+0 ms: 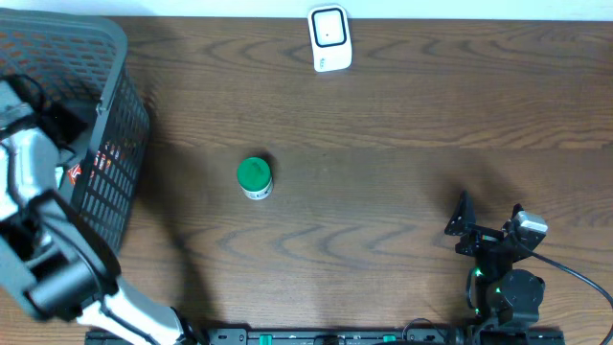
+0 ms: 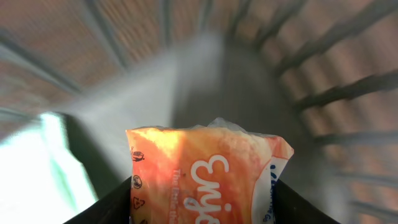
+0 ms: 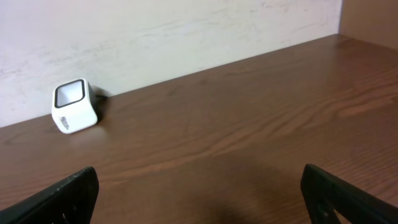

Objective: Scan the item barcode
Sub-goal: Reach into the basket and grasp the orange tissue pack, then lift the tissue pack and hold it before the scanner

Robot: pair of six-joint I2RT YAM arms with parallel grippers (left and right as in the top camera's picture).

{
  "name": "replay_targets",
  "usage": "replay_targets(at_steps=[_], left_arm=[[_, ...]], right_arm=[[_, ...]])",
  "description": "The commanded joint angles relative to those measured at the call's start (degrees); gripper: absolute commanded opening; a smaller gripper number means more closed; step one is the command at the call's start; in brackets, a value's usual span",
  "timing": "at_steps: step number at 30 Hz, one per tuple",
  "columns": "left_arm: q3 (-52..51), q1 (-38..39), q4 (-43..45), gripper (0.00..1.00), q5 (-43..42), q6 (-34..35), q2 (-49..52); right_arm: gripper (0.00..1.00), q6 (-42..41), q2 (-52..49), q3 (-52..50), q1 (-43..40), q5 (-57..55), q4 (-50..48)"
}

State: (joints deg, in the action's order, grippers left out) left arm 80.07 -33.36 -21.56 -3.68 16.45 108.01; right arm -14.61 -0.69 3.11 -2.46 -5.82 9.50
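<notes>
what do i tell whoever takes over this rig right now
Left end effector: inside the basket, shut on an orange packet.
Right end effector: open, empty, well above the table, near right.
Scanner: far edge, nothing in front of it.
Green-lidded tub: upright mid-table, no end effector near it.
Done: packet gripped.
Left: lift it out, show its barcode to the scanner.

The dark wooden bench carries a grey mesh basket at its left end, a green-lidded tub upright near the middle, and a white scanner at the far edge.
</notes>
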Motion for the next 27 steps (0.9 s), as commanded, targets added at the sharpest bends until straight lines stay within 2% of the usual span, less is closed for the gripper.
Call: replay_targets(at_steps=[1,9,16,22,27], left_arm=[[0.3,-1.7,-1.4,0.57,0.3,-0.8,-8.5],[0.3,-1.5,-7.3,0.58,0.0,-0.8,-22.0],[0.3,4.2,-8.4,0.58,-8.9,-0.7,-29.6],[0.3,16.6,-8.4,0.58,-12.2,0.3,-32.1],[0.3,30.9,-9.1,0.58,-12.1,0.6,-31.5]], right_arm=[[0.99,0.1,0.3,-0.3,-0.5,-0.3,-0.1],[0.99,0.1,0.3,-0.3,-0.5,-0.3,-0.1],[0.99,0.1,0.3,-0.3,-0.5,-0.3,-0.1],[0.99,0.1,0.3,-0.3,-0.5,-0.3,-0.1],[0.99,0.1,0.3,-0.3,-0.5,-0.3,-0.1]])
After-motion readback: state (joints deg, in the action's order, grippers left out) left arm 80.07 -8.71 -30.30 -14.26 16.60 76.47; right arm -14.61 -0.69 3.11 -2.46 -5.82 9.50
